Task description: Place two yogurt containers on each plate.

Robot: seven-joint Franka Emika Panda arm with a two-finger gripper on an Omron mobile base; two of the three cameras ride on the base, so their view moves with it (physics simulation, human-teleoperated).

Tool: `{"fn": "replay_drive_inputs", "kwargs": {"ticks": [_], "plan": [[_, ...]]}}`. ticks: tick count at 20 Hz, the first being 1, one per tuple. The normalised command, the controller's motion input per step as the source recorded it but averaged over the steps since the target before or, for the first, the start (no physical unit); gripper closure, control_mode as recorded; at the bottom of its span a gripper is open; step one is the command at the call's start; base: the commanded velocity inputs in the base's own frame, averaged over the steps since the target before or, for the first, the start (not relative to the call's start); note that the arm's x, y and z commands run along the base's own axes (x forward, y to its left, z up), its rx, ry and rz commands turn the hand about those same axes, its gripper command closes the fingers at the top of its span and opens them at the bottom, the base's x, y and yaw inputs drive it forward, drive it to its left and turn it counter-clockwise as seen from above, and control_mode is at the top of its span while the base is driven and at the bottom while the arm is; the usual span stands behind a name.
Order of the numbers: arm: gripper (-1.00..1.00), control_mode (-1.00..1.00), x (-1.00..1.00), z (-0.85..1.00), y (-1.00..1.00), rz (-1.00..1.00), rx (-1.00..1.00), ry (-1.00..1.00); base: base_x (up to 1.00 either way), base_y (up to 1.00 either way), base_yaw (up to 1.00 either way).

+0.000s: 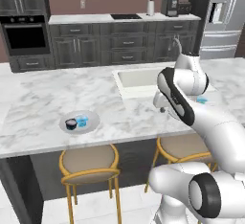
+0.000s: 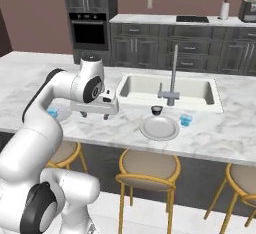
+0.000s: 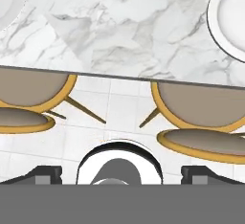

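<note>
The left plate [image 1: 91, 117] holds one dark yogurt cup [image 1: 71, 124] and one light blue cup [image 1: 82, 120], side by side. The right plate [image 2: 159, 128] lies bare, with a dark cup [image 2: 157, 110] just behind it and a blue cup [image 2: 185, 120] beside it on the counter [image 2: 220, 133]. The gripper [image 2: 95, 114] hangs over the counter edge between the plates, jaws spread and holding nothing

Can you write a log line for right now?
gripper open | left plate: two cups | right plate: dark cup, blue cup beside it
</note>
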Motion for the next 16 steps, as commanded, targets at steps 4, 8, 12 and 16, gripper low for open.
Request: {"fn": "replay_drive_inputs", "kwargs": {"ticks": [4, 8, 12, 16], "plan": [[-1.0, 1.0, 0.0, 0.0, 0.0, 0.0, 0.0, 0.0, -0.14, -1.0, 0.0], [-1.0, 1.0, 0.0, 0.0, 0.0, 0.0, 0.0, 0.0, -0.12, -1.0, 0.0], [-1.0, 1.0, 0.0, 0.0, 0.0, 0.0, 0.0, 0.0, -0.06, -0.97, 0.0], [-1.0, 1.0, 0.0, 0.0, 0.0, 0.0, 0.0, 0.0, 0.0, -0.48, 0.0]]}}
